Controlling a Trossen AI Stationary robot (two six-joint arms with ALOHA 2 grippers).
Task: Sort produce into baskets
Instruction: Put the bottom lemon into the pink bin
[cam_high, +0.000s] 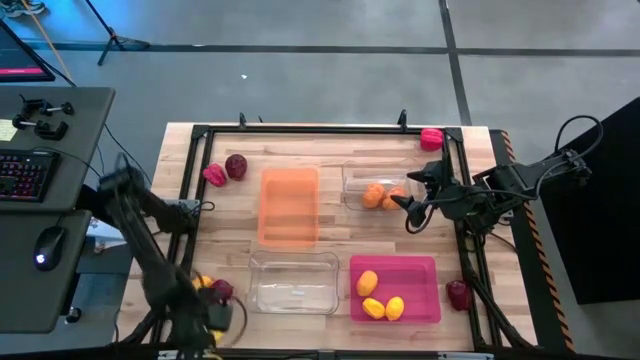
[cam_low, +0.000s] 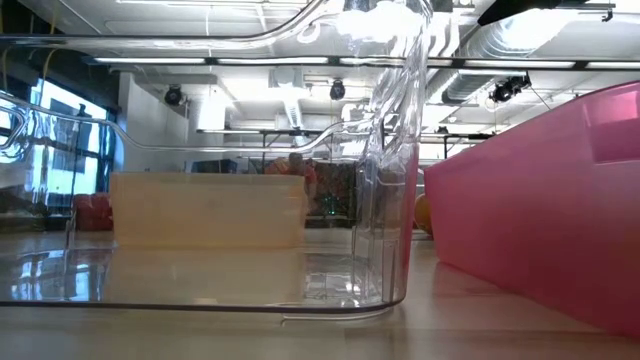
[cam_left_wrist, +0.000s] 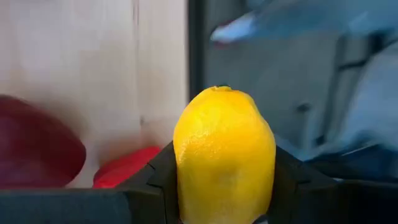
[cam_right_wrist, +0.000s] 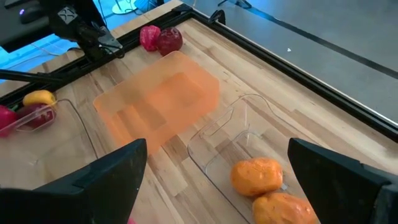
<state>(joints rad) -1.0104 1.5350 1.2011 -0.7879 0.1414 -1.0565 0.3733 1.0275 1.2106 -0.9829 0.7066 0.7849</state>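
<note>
My left gripper (cam_high: 205, 288) is at the table's near left corner, shut on a yellow lemon (cam_left_wrist: 224, 155). Below it lie a dark maroon round one (cam_left_wrist: 37, 149) and a red pepper (cam_left_wrist: 124, 167). My right gripper (cam_high: 410, 207) hangs open above the far clear basket (cam_high: 350, 180), which holds two orange round ones (cam_right_wrist: 256, 176). Three lemons (cam_high: 380, 297) lie in the pink basket (cam_high: 425, 272). The orange basket (cam_high: 289, 207) and the near clear basket (cam_high: 294, 283) hold nothing. My left gripper pinches the lemon's two long sides (cam_left_wrist: 186, 168) between its two fingers (cam_left_wrist: 292, 180). The fingers slant down from above. The lemon's pointed end (cam_left_wrist: 221, 90) sticks out past the fingertips, and the lemon (cam_right_wrist: 38, 98) hangs above the produce beneath it.
A red pepper (cam_high: 214, 175) and a maroon one (cam_high: 236, 166) lie at the far left. Another pepper (cam_high: 431, 139) sits at the far right corner, a maroon one (cam_high: 458, 294) at the near right. A black frame (cam_high: 300, 130) runs round the table.
</note>
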